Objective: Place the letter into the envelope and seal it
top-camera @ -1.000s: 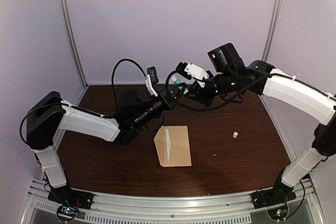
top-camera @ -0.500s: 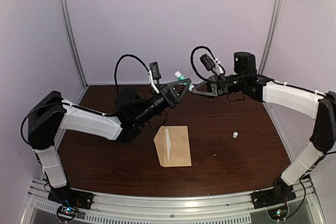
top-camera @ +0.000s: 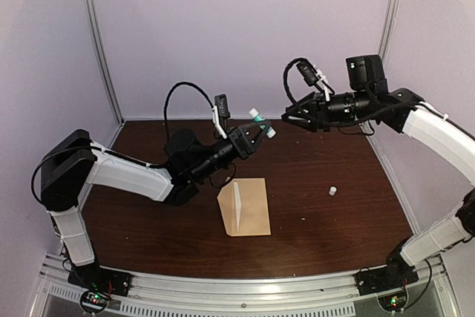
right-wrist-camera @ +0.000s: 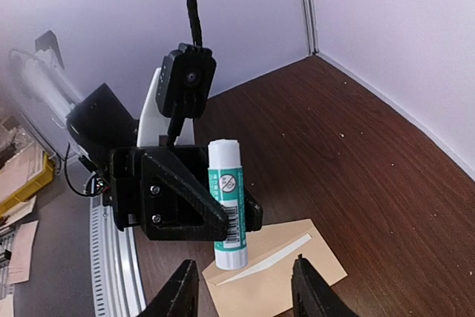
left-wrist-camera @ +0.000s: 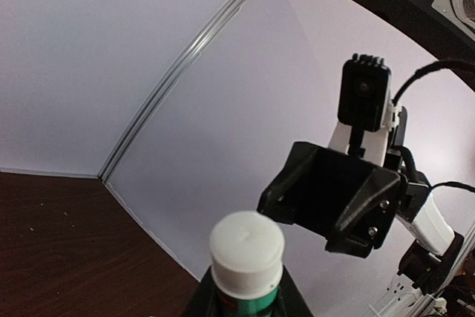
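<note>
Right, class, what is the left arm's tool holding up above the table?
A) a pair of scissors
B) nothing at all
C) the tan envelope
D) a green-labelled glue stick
D: the glue stick sits clamped in the left tool, raised in the air, while the envelope lies flat on the table below.

Soft, even, purple-tinted light; wrist-view edge distortion.

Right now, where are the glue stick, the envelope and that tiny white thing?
glue stick [right-wrist-camera: 228, 209]: right wrist view, on its green label.
envelope [top-camera: 256, 209]: top view, on its plain tan face.
tiny white thing [top-camera: 332, 191]: top view, on its middle.
</note>
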`<state>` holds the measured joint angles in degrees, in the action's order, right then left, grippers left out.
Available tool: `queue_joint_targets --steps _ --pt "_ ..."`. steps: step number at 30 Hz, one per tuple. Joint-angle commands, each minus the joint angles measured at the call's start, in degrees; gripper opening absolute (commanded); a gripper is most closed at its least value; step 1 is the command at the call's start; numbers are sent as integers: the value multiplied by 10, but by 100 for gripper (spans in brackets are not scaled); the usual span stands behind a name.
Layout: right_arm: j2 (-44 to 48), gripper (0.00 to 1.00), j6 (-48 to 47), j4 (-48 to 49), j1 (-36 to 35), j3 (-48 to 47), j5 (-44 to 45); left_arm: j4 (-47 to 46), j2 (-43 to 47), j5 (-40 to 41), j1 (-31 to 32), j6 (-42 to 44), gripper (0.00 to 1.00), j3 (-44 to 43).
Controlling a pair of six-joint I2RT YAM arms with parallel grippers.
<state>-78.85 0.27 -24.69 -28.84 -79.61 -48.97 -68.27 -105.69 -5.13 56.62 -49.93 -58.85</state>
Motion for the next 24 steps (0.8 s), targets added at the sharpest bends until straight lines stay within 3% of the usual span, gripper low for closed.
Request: queue_joint_targets --steps 1,10,24 --pt "-3 42 -134 -101 -48 -14 227 4 18 18 -4 -1 0 0" --pt "-39 44 -166 -124 -131 -63 327 49 35 98 1 -16 0 7" --pt "-75 39 -169 -114 -167 -82 358 38 33 90 1 -22 0 8"
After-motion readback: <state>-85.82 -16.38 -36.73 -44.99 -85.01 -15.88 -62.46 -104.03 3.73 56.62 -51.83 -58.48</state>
